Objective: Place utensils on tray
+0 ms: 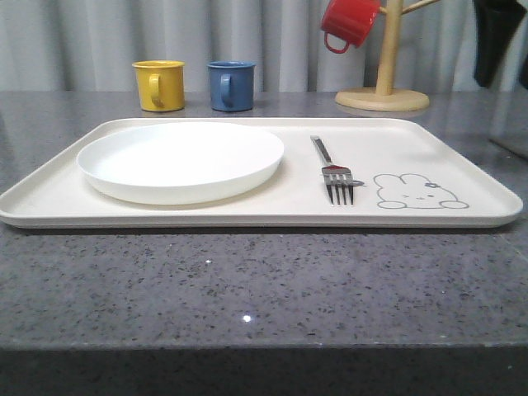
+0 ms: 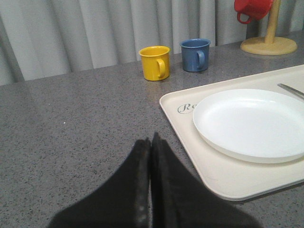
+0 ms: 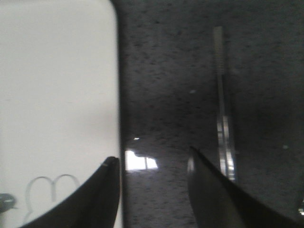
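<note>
A silver fork (image 1: 332,172) lies on the cream tray (image 1: 462,165), between the white plate (image 1: 181,158) and the printed bear (image 1: 417,191). In the right wrist view my right gripper (image 3: 152,156) hangs open over the grey counter just off the tray's edge (image 3: 57,85), with nothing between its fingers. A slim silver utensil lies on the counter beside its outer finger. My left gripper (image 2: 151,140) is shut and empty above the counter, left of the tray (image 2: 190,137). The fork's handle tip (image 2: 290,89) shows past the plate (image 2: 251,123).
A yellow mug (image 1: 159,84) and a blue mug (image 1: 231,85) stand behind the tray. A red mug (image 1: 348,21) hangs on a wooden stand (image 1: 384,91) at the back right. My right arm's dark body (image 1: 495,41) hangs at the top right.
</note>
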`<control>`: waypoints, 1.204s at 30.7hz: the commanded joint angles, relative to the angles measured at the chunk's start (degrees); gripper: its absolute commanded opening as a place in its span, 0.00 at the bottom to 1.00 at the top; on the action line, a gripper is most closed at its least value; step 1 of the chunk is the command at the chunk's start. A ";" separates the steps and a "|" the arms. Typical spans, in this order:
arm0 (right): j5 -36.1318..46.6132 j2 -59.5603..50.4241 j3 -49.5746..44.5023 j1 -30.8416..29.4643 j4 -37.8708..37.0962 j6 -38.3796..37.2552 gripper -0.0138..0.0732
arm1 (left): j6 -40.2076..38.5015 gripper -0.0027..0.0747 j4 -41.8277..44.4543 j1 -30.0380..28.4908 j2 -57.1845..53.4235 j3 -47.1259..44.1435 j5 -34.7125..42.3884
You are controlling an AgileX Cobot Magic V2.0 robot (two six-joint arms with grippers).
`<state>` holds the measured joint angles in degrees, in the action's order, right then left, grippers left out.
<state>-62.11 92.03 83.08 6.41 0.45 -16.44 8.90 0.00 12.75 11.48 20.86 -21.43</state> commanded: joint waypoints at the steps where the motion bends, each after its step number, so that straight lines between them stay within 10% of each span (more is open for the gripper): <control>1: 0.78 -2.56 -0.68 -4.12 -0.75 5.24 0.58 | -0.70 0.01 -0.59 -0.05 0.44 1.43 4.52; 22: 2.70 5.14 -4.73 -8.32 1.59 12.29 0.56 | -0.70 0.01 -0.59 -0.05 0.44 1.43 4.52; 37: 1.22 5.20 -4.63 -8.26 1.59 12.29 0.20 | -0.70 0.01 -0.59 -0.05 0.44 1.43 4.52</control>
<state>-60.76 99.49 77.26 -1.65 0.65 -4.77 8.90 0.00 12.75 11.48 20.86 -21.43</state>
